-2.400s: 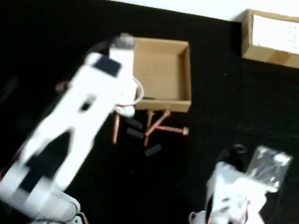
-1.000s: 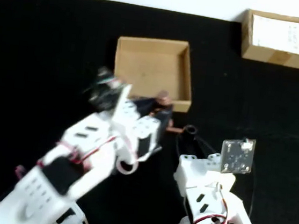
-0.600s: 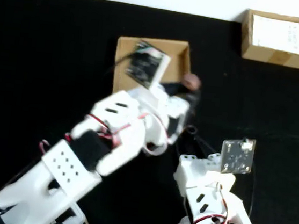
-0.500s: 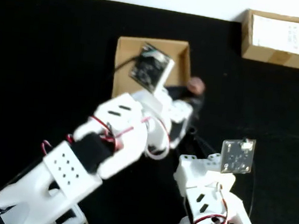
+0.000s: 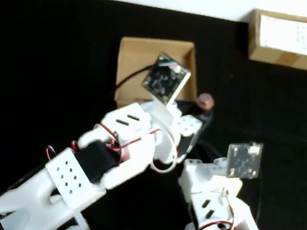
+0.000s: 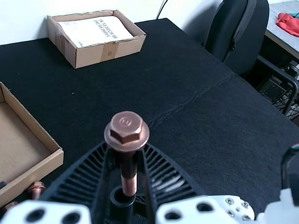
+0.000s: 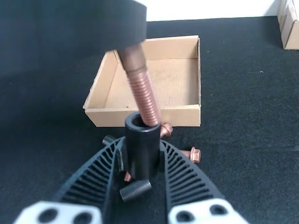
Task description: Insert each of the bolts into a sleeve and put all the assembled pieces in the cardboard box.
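Left gripper (image 6: 125, 154) pinches copper bolt (image 6: 126, 134) by shank, head up. Right gripper (image 7: 141, 161) clamps black sleeve (image 7: 141, 145) upright, near cardboard box (image 7: 145, 115). Bolt tip at sleeve mouth. Both look rigid, smooth, likely slippery: grip mid-body.

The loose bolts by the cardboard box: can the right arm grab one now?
Probably not: its jaws are shut on a black sleeve, with the left arm's bolt at its mouth. The loose bolts themselves lie uncovered.
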Available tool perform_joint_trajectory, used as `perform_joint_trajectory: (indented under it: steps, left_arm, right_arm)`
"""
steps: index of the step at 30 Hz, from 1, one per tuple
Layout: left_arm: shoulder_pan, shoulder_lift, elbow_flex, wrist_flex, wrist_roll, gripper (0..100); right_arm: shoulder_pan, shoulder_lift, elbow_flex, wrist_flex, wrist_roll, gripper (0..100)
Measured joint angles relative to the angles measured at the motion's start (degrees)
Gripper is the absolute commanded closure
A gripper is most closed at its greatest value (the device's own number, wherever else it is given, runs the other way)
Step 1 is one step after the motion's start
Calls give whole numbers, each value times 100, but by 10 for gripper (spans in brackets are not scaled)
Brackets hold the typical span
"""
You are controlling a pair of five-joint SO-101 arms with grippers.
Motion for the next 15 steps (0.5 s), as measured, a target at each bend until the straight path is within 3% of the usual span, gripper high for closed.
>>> perform_joint_trajectory:
  steps: [15]
  left_arm:
    - [0, 0, 0, 316, -9, 991]
  right_arm:
    - [9, 0, 0, 0, 0, 992]
